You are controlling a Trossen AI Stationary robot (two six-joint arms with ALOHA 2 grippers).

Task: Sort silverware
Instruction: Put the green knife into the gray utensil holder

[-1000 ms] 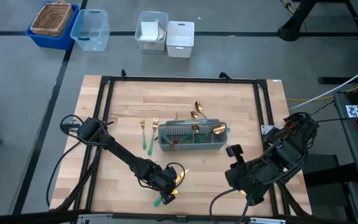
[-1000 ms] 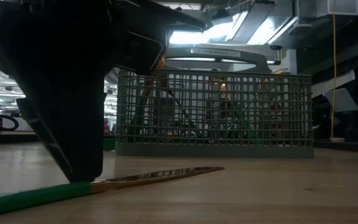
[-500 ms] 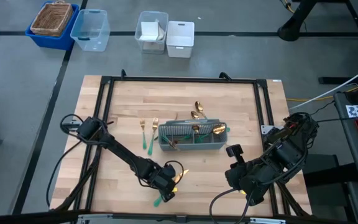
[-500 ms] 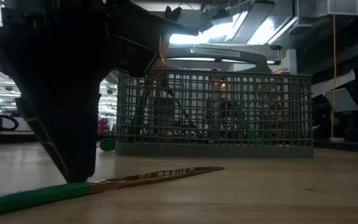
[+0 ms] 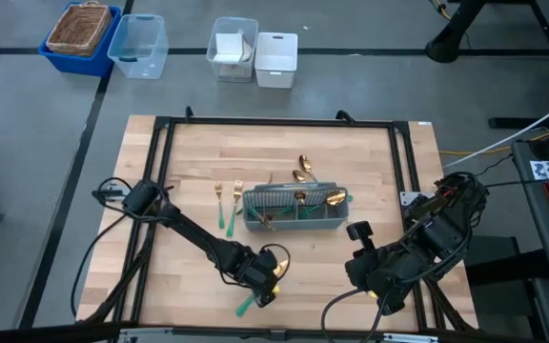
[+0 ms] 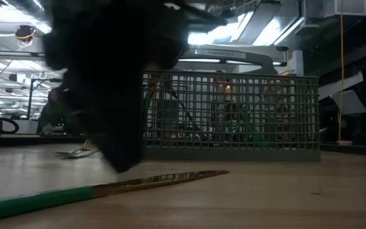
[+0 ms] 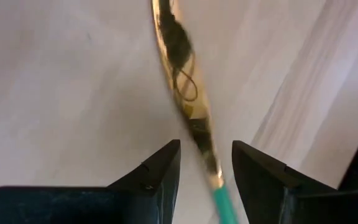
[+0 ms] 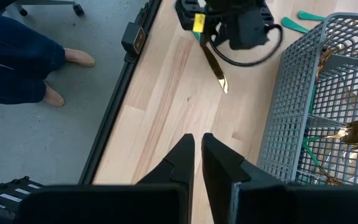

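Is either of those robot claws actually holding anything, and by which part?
No. The left gripper hangs open astride a knife on the table, fingers apart from it. The right gripper is shut on nothing.

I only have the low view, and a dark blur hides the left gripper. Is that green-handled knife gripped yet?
Observer: Not yet. The left wrist view shows the left gripper with its fingers open, straddling the knife where the gold blade meets the green handle.
Operator: Anything loose behind the caddy?
Observer: Yes. From above, gold spoons lie on the table just beyond the mesh caddy.
Operator: And the right arm?
Observer: The right gripper waits at the table's front right, closed and holding nothing.
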